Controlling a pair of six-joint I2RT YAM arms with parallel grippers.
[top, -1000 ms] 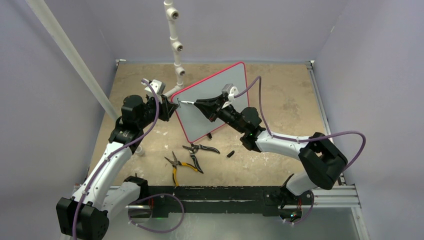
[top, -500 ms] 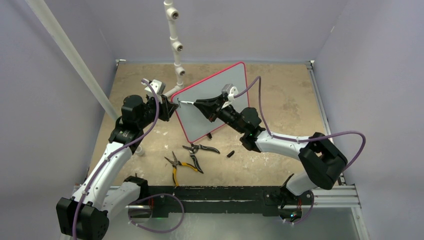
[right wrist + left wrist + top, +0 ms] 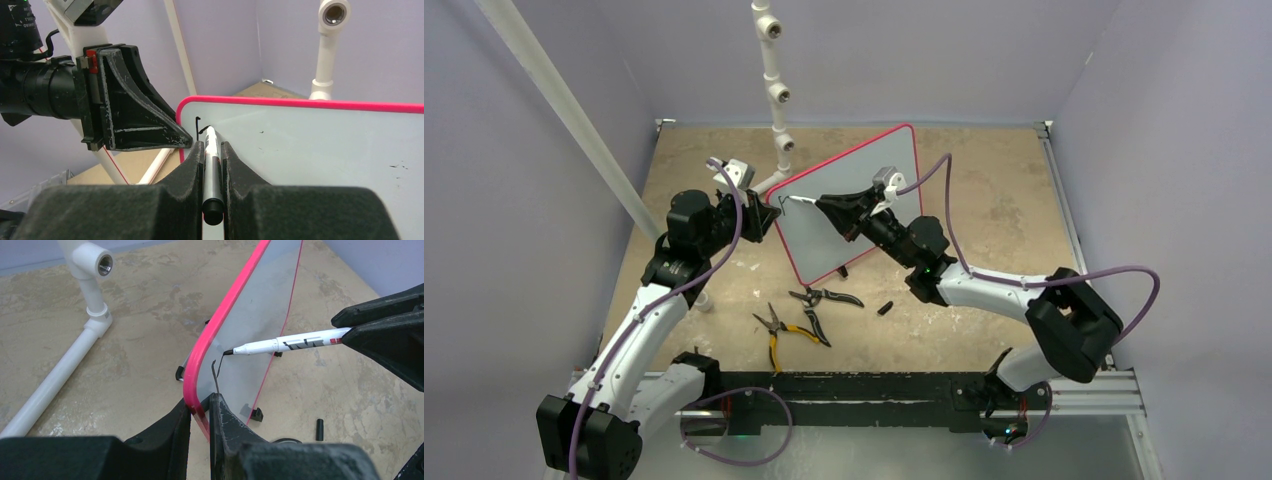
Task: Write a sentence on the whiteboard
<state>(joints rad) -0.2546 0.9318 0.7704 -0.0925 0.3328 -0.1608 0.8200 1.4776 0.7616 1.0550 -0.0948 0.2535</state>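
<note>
The whiteboard (image 3: 864, 190), grey-white with a pink frame, stands tilted on small black feet. My left gripper (image 3: 200, 407) is shut on the frame at the board's left edge (image 3: 762, 213). My right gripper (image 3: 212, 150) is shut on a white marker (image 3: 212, 160) with a black end. The marker (image 3: 290, 344) reaches in from the right, and its tip touches the board near the upper left corner (image 3: 790, 200). Of the sentence, two short black strokes show just left of the tip, also seen in the right wrist view.
Yellow-handled pliers (image 3: 779, 335) and black-handled pliers (image 3: 824, 298) lie on the tan table in front of the board. The black marker cap (image 3: 885, 307) lies to their right. A white pipe (image 3: 776, 90) stands behind the board, and another pipe (image 3: 55, 380) lies on the table.
The right gripper has shifted the marker tip slightly up and to the right along the board, leaving a short black stroke. The left arm has not moved.
</note>
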